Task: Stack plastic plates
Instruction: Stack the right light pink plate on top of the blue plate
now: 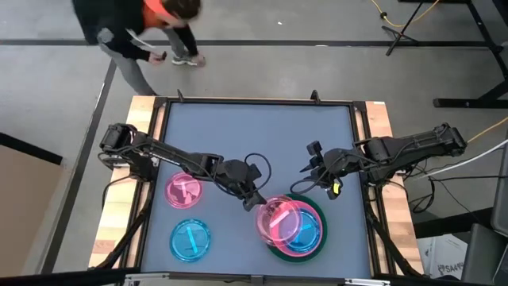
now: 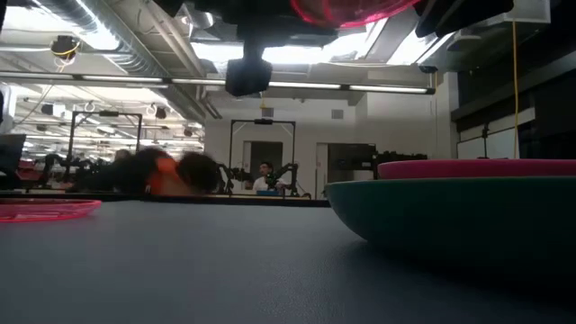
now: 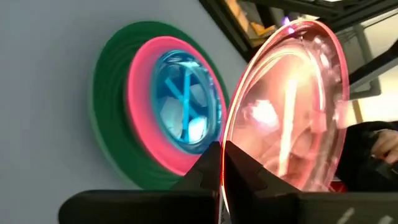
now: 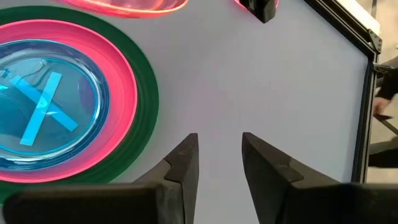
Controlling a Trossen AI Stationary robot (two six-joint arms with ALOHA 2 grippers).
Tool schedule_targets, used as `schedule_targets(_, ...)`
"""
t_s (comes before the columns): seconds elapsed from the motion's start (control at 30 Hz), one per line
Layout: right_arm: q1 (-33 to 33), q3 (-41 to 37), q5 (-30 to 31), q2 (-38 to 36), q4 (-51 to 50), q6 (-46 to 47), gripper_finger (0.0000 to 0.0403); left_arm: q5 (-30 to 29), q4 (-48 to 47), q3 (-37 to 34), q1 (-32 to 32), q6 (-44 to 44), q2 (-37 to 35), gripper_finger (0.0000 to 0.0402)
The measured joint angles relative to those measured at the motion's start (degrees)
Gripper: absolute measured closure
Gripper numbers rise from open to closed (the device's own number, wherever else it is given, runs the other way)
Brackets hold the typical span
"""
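A large green plate (image 1: pixel 319 237) lies near the table's near right corner, with an opaque pink plate (image 3: pixel 140 93) in it and a small translucent blue plate (image 3: pixel 183 106) on top. My left gripper (image 1: pixel 252 199) is shut on a small translucent pink plate (image 1: pixel 278 218), which is lifted over the stack's left side. My right gripper (image 4: pixel 217 155) hovers open over bare table just beyond the stack, touching nothing. A second translucent pink plate (image 1: pixel 185 191) and a second blue one (image 1: pixel 190 238) lie flat at the table's left. No dark grey plate is in view. My left gripper pinches the translucent pink plate's rim (image 3: pixel 222 167) between its two fingers, at the edge nearest the table's left. The fingers slant down from the left. The plate is lifted clear and tilted, and it stretches away from the fingers above the stack.
Bare table lies across the far half and between the two groups of plates. A raised frame (image 1: pixel 361 159) rims the table. A person (image 1: pixel 151 32) bends over on the floor beyond the far edge.
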Motion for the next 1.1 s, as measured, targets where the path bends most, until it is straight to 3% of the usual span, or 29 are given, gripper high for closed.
schedule_targets(0.43, 0.02, 0.02, 0.02, 0.00, 0.02, -0.57, 0.0290, -0.16, 11.50, 0.01, -1.34, -4.68, 6.85, 0.0400)
schedule_targets(1.1, 0.02, 0.04, 0.04, 0.02, 0.05, -0.61, 0.0290, -3.74, 20.46, 1.24, -1.40, -9.91, 17.49, 0.0400)
